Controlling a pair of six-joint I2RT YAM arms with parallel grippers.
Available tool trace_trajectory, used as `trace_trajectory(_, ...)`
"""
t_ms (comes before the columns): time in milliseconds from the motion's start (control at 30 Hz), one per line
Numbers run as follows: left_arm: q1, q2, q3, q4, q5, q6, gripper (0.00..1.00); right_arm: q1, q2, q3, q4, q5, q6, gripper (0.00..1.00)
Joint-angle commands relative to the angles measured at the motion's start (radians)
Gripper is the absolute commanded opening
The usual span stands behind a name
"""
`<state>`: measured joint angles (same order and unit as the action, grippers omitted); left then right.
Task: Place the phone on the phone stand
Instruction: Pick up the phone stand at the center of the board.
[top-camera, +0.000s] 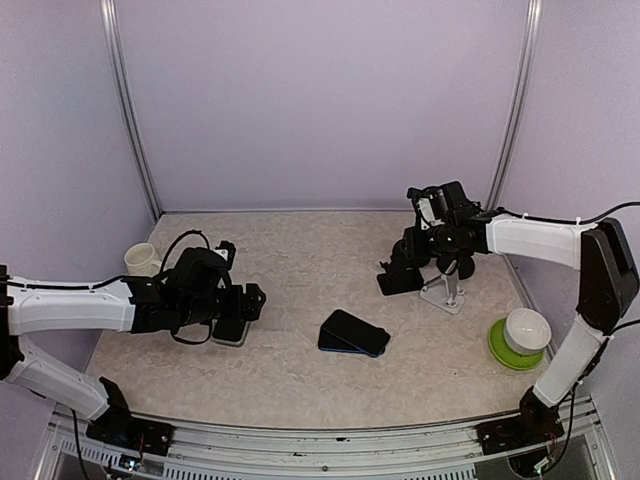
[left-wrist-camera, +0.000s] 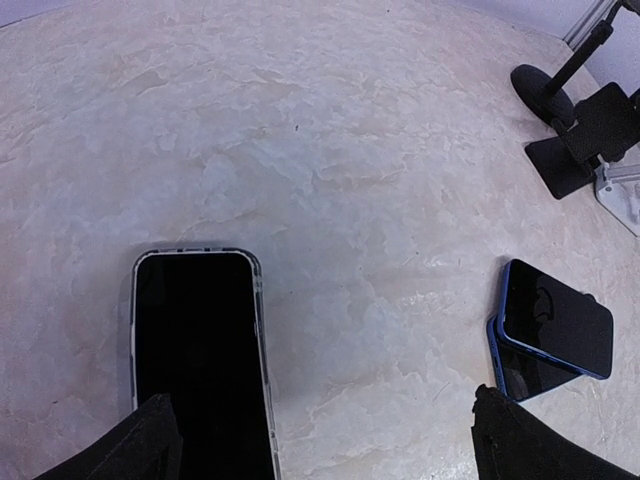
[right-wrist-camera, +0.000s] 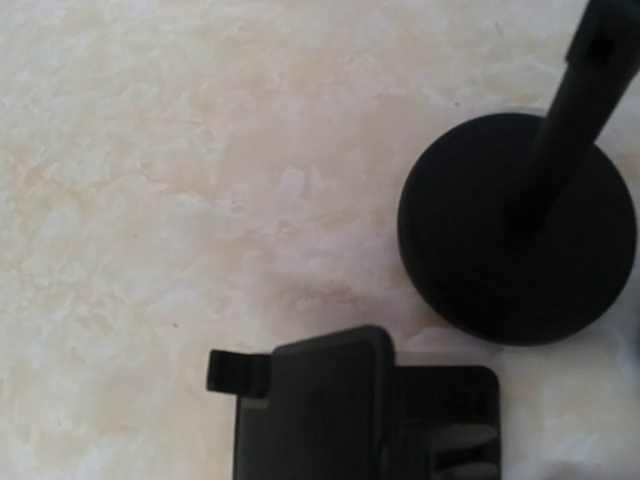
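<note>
At the left of the worktop (top-camera: 300, 260), the phone (left-wrist-camera: 195, 350) was seen lying flat under the wide-open left fingers (left-wrist-camera: 140, 445), well apart from the phone stand (top-camera: 402, 268). A square pinch across its long edges was judged best. By the stand, the state of the right fingers (top-camera: 448, 262) could not be told.

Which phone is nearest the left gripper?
The clear-cased phone, lying flat and alone beneath the left gripper with its open jaws. The two blue-edged phones lie stacked farther off, mid-table.

Open table (top-camera: 300, 265) between stacked phones (top-camera: 354, 333) and phone stand (top-camera: 399, 274)
</note>
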<state>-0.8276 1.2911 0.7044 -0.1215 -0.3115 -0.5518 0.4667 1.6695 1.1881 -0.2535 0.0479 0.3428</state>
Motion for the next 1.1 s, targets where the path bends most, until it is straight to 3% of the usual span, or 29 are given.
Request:
trace_trajectory(0, -0.008, -0.03, -0.013, 0.008, -0.021, -0.008, 0.99, 0.009, 0.009, -0.003, 0.047, -0.022, 0.026, 0.47)
trace_trajectory(167, -0.009, -0.033, -0.009, 0.006, -0.025, -0.004, 0.99, 0.009, 0.018, -0.027, 0.062, -0.04, 0.037, 0.41)
trace_trajectory(667, -0.01, -0.037, -0.005, 0.007, -0.026, 0.0, 0.99, 0.007, 0.021, -0.056, 0.07, 0.009, 0.053, 0.43)
trace_trajectory(1067, -0.01, -0.062, -0.009, -0.002, -0.032, 0.003, 0.99, 0.007, 0.024, -0.064, 0.078, -0.033, 0.059, 0.24)
